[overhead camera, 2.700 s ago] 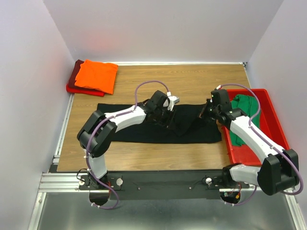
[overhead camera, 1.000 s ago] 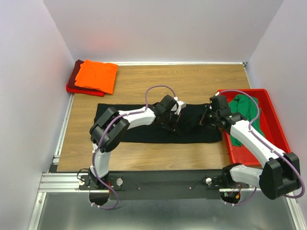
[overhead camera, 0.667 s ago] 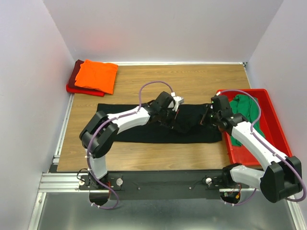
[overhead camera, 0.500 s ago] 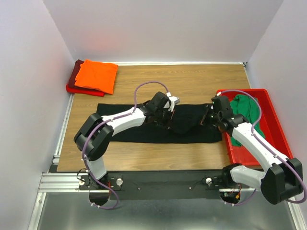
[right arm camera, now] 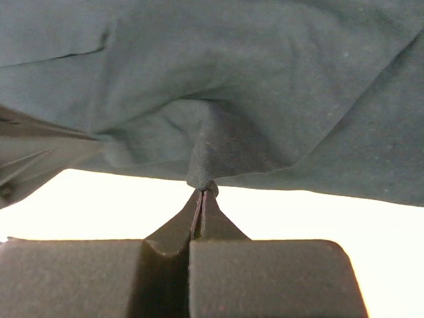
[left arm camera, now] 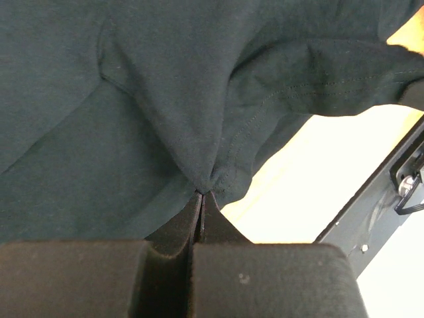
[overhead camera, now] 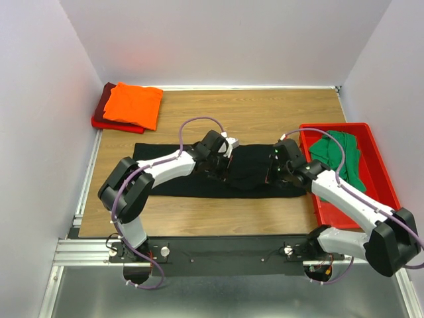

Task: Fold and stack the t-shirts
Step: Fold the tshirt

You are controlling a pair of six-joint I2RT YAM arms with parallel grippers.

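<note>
The black t-shirt [overhead camera: 165, 180] lies spread across the middle of the table, with a raised bunch of cloth between the two grippers. My left gripper [overhead camera: 221, 165] is shut on a pinch of that shirt, seen in the left wrist view as the black t-shirt [left arm camera: 165, 99] gathered at the left gripper's tips [left arm camera: 201, 193]. My right gripper [overhead camera: 270, 171] is shut on another pinch, where the black t-shirt [right arm camera: 265, 86] hangs from the right gripper's tips [right arm camera: 204, 189]. The folded orange t-shirt [overhead camera: 132, 105] lies on the dark red t-shirt [overhead camera: 101, 111] at the back left. A green t-shirt [overhead camera: 343, 154] sits crumpled in the bin.
The red plastic bin [overhead camera: 379, 182] stands at the table's right edge, close to my right arm. White walls close in the left, back and right sides. A black rail [left arm camera: 371, 199] with the arm bases runs along the near edge.
Both grippers have shifted left with their pinches of black cloth, the right one also nearer the front. The shirt's right part has bunched up between them.
</note>
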